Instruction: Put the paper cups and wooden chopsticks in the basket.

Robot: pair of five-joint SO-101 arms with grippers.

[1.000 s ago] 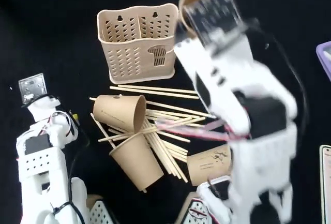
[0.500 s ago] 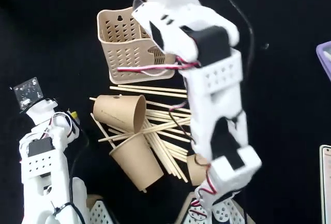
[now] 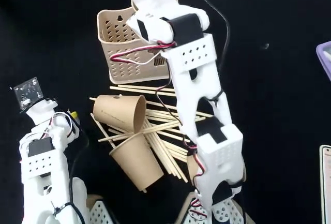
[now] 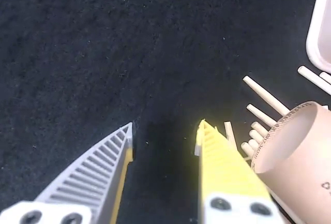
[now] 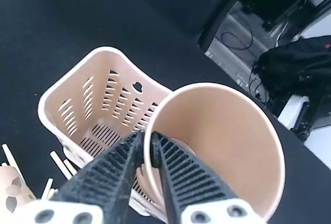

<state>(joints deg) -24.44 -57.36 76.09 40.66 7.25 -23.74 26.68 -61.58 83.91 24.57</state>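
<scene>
Right tool (image 5: 146,137) is clamped on a paper cup (image 5: 217,146) by its rim, up at the basket (image 5: 62,92) edge. Next move, I'd guess: center it, then let go. Left tool (image 4: 164,138) gapes empty over the bench near the chopsticks (image 4: 264,95).

basket (image 5: 77,107) mouth apparently free

Nothing legible is on offer just now: no word or number can be read. In the left wrist view a small dark printed mark is spotted on the wall of the paper cup (image 4: 305,154), too tiny to be made out. In the right wrist view dark printed shapes are seen on the cut-off cup (image 5: 10,198). In the high view a faint dotted line is noted along the lying cup (image 3: 120,111), possibly print.
</scene>
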